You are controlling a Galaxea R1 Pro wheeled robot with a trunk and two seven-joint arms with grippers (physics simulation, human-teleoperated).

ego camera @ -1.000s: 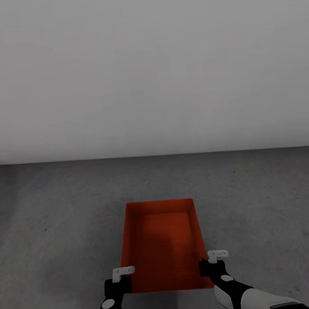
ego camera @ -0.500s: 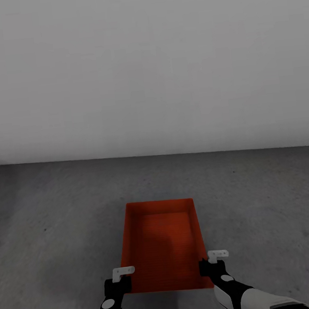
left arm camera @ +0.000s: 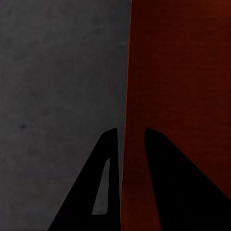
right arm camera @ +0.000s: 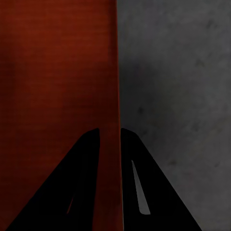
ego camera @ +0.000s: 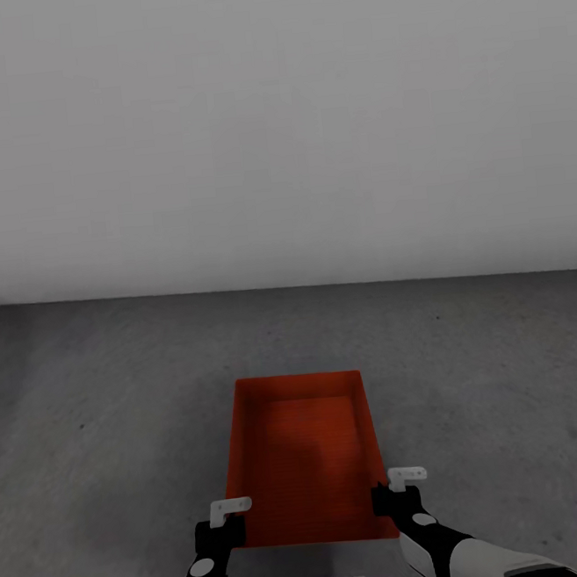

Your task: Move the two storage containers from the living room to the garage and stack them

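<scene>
**Q:** Grey concrete and a blank wall: where is this?

**A:** Pale grey wall (ego camera: 272,122) fills the far half of the head view, meeting the dark, mottled concrete floor (ego camera: 97,404) of the garage along a straight line. One orange-red storage container (ego camera: 302,446) sits low and centred in front of the robot, open side up, long axis running from near to far.

**Q:** How is it held?

**A:** By both arms, at the near corners. The left gripper (ego camera: 224,517) straddles the container's left wall near the near end, and the right gripper (ego camera: 394,486) does the same on the right wall. In the left wrist view the left gripper (left arm camera: 131,137) has one dark finger outside against the grey floor and the other inside over the red interior, the thin wall edge clamped between them. The right wrist view shows the right gripper (right arm camera: 110,134) clenched the same way on the opposite wall.

**Q:** Is the container resting on the floor?

**A:** That cannot be told. Its interior is bare, with a soft shadow on the near part of the bottom.
</scene>
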